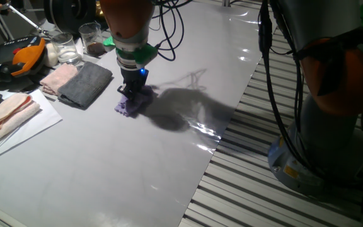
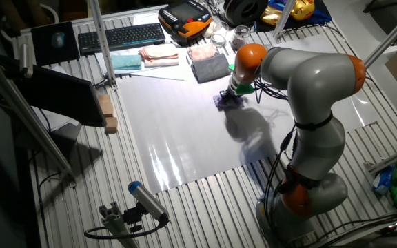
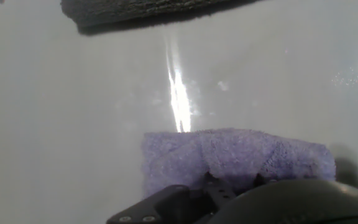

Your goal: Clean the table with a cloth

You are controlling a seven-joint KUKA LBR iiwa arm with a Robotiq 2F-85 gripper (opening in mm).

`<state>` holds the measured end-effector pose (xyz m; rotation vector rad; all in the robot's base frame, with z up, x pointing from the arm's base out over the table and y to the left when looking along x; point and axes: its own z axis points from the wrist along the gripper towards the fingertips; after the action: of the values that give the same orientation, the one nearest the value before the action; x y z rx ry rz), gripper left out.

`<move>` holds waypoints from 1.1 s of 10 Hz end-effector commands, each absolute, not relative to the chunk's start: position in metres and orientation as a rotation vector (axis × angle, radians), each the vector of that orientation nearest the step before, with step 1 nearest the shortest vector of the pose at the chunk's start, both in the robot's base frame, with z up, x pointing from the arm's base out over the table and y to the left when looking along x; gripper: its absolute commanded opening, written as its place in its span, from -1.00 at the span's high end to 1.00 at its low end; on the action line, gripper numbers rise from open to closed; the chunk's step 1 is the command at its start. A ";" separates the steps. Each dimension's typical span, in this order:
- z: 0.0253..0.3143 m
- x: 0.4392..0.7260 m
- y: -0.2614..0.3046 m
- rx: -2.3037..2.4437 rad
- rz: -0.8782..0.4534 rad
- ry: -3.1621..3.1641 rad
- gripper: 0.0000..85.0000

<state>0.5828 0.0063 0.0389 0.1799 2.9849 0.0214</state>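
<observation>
The lavender cloth point(image 1: 130, 104) lies bunched on the glossy pale table point(image 1: 137, 164), right of the dark grey folded cloth. My gripper point(image 1: 132, 90) stands upright directly over it, fingers pressed down into the cloth against the tabletop. In the other fixed view the cloth point(image 2: 224, 101) is a small purple patch under the gripper point(image 2: 231, 95). In the hand view the cloth point(image 3: 241, 155) fills the lower middle, with the black gripper body at the bottom edge; the fingertips are hidden in the fabric, shut on it.
A dark grey folded cloth point(image 1: 86, 84) and pale pink folded cloths point(image 1: 58, 77) point(image 1: 8, 113) lie left of the gripper. Glass jars point(image 1: 68, 47), an orange-black pendant point(image 1: 17, 60) and a keyboard sit at the far left. Slatted metal grating point(image 1: 282, 189) borders the table's right edge.
</observation>
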 end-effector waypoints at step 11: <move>0.072 0.587 -0.013 0.086 -0.002 2.988 0.20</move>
<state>0.5868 -0.0134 0.0726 0.0853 2.9882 -0.0016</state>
